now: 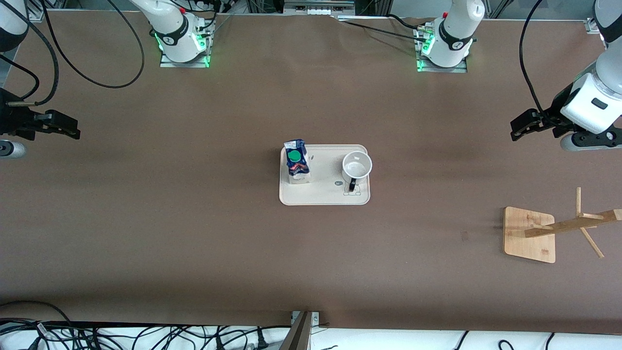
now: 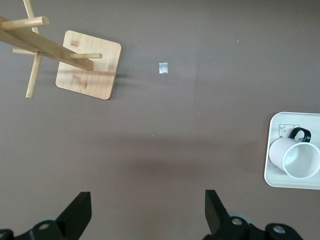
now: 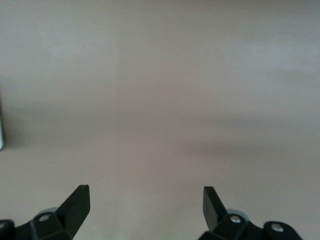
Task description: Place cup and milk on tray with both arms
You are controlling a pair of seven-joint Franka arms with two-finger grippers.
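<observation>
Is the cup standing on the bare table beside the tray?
No, the cup stands upright on the tray, at the end away from the milk.

I can read no lettering anywhere. The milk carton (image 1: 297, 163) carries red and white print, too small for me to make out. The tray (image 1: 324, 196) bears a small bear drawing (image 1: 352, 190) beside the cup's (image 1: 356, 166) handle, with no legible words.

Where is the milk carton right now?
In the front view the milk stands upright on the tray, at the tray's end toward the right arm, beside the cup.
</observation>
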